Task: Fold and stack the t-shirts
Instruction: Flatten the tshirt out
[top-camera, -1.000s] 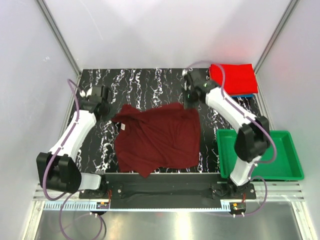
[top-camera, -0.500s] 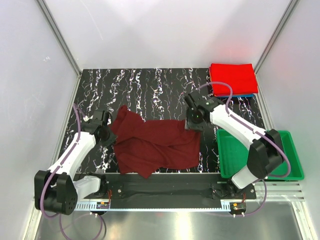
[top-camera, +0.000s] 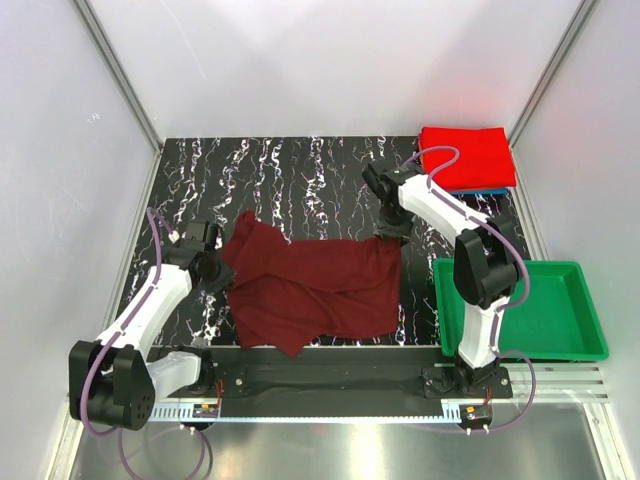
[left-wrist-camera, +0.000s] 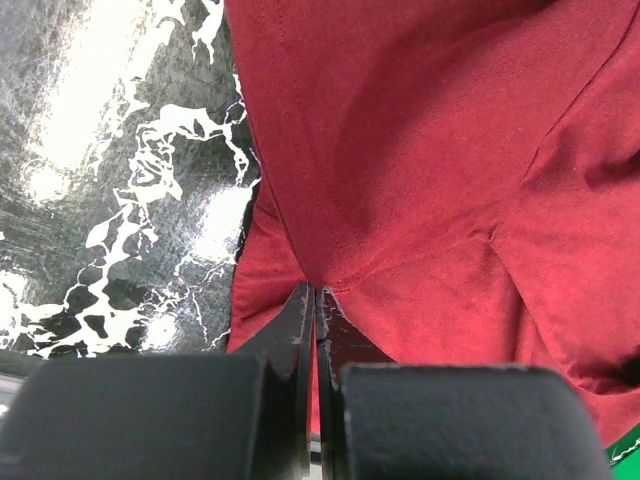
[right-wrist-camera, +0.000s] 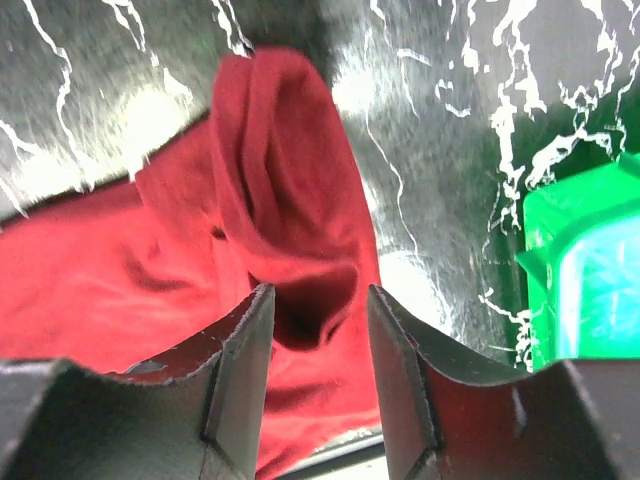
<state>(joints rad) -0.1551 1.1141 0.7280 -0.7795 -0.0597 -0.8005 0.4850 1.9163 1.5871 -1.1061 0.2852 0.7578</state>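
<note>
Pinching the dark maroon cloth t-shirt (top-camera: 320, 285), the left pincer (left-wrist-camera: 312, 292) likely anchors it for folding; the right pincer (right-wrist-camera: 318, 292) hangs apart over its corner.

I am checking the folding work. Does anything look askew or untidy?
The maroon t-shirt lies rumpled and lopsided, its right corner bunched by the open right pincer, its left edge pinched in the left pincer. The folded red t-shirt looks neat.
</note>
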